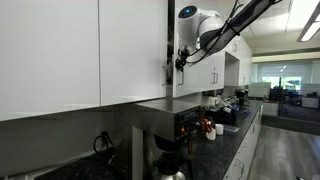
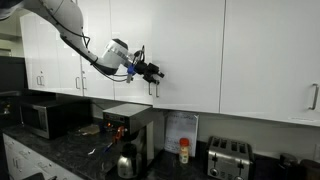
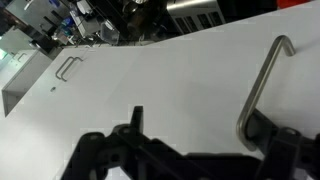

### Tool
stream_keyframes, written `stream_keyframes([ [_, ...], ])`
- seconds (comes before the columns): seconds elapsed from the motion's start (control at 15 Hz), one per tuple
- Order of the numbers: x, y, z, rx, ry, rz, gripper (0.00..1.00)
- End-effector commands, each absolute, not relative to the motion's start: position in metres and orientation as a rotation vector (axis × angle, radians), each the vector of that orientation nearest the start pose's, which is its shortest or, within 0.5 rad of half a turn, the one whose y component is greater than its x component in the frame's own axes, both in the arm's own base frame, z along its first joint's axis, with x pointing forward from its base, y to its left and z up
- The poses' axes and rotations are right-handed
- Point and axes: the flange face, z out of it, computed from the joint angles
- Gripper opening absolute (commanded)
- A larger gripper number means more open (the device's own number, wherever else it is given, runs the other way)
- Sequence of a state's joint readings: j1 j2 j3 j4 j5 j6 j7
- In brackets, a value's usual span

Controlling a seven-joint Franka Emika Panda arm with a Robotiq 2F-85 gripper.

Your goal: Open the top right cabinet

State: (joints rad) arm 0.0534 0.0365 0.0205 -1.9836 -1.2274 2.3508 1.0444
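- The top right cabinet (image 3: 160, 85) fills the wrist view as a flat, glossy white door. It hangs on the wall above the tabletop (image 2: 70, 148) and is one of a row of doors about equally wide.
- Its slim silver handle (image 3: 262, 85) runs up the door's edge, and the pincer (image 3: 200, 122) is right at the upper end of it.
- The pincer's fingers (image 3: 135, 122) stand spread apart. The bar sits just inside the farther one, and nothing is clamped yet.
- From across the room the pincer (image 2: 153, 72) hangs level with the handle, with the arm reaching in along the cabinet fronts.
- In an exterior view a dark line shows beside the pincer (image 1: 181, 62). I cannot tell whether the door is a crack ajar or that is only shadow.
- My guess on handling:
  - The door is stiff and light and swings on hinges at the side away from the bar.
  - The shiny face gives no grip, so the bar is the only place to take hold, high up where the pincer already is.
  - The metal is smooth and could slide between the pads, and the pull has to follow the door's arc.
- Below it stands a coffee maker (image 2: 130, 122), flanked by a microwave (image 2: 45, 117) and a toaster (image 2: 228, 157).
- Beside it is a door (image 2: 190, 50) about as wide, and further along are similar doors (image 2: 40, 50).
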Motion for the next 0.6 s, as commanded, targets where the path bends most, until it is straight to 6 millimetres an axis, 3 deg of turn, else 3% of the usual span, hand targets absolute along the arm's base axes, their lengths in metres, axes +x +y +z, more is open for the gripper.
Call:
stream_keyframes([
  [0.0,0.576,-0.002,0.506,2.247,-0.258,0.89,1.0],
  [0.53,0.56,-0.023,0.508,2.239,-0.296,0.861,1.0],
])
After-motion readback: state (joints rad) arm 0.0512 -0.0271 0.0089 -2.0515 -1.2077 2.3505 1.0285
